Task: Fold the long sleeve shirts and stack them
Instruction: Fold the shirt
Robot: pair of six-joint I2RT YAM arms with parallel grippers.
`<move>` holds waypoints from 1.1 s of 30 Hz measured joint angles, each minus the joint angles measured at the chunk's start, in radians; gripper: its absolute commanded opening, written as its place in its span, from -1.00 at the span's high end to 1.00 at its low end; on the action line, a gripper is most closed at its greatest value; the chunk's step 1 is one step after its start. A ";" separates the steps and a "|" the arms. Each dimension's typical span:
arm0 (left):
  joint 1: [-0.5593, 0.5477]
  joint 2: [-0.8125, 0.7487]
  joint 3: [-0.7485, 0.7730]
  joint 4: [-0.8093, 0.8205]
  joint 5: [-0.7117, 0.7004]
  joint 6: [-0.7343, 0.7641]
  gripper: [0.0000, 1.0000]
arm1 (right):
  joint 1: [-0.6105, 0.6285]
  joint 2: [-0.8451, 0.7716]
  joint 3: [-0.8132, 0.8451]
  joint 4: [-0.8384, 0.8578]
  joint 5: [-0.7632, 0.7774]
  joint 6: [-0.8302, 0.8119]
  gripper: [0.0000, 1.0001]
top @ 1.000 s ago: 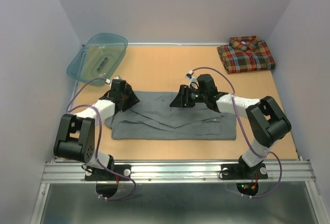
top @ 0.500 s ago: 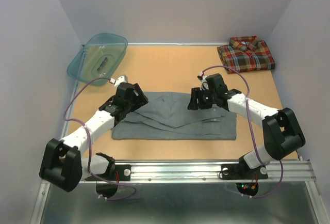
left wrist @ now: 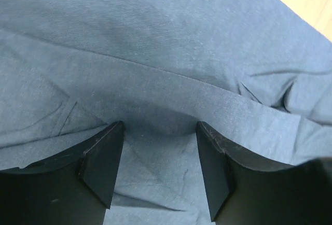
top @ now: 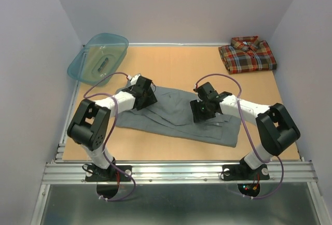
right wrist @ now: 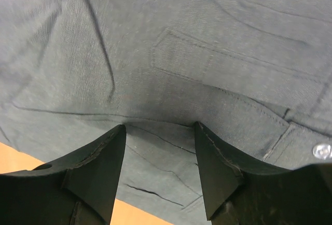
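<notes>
1. Grey shirt point(top: 174, 113) lies spread across centre frame, beneath both grippers; plaid shirt point(top: 247, 55) sits folded at upper right.
2. Left gripper point(left wrist: 158, 129) and right gripper point(right wrist: 160, 129): jaws moderately wide, tips pressing grey cloth.

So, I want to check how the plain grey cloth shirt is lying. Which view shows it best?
The top external view: the plain grey cloth shirt shows end to end, lying slantwise. The left wrist view gives only creased folds up close; the right wrist view, a stitched pocket and one button.
</notes>
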State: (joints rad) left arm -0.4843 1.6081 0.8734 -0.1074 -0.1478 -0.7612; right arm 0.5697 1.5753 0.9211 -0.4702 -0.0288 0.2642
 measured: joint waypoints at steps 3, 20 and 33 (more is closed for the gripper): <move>0.000 0.106 0.117 -0.001 0.001 0.021 -0.43 | 0.010 0.022 0.000 -0.027 0.009 0.011 -0.22; 0.018 0.721 0.973 -0.052 0.055 0.253 -0.61 | 0.187 0.192 0.163 0.028 -0.280 0.194 -0.22; 0.047 0.644 0.948 0.003 0.115 0.356 -0.77 | 0.072 -0.019 0.176 0.008 -0.227 0.231 -0.08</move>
State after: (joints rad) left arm -0.4377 2.2517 1.8217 -0.1047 -0.0330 -0.4049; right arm 0.6418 1.5558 1.0969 -0.4618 -0.2558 0.4950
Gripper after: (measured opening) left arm 0.887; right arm 0.583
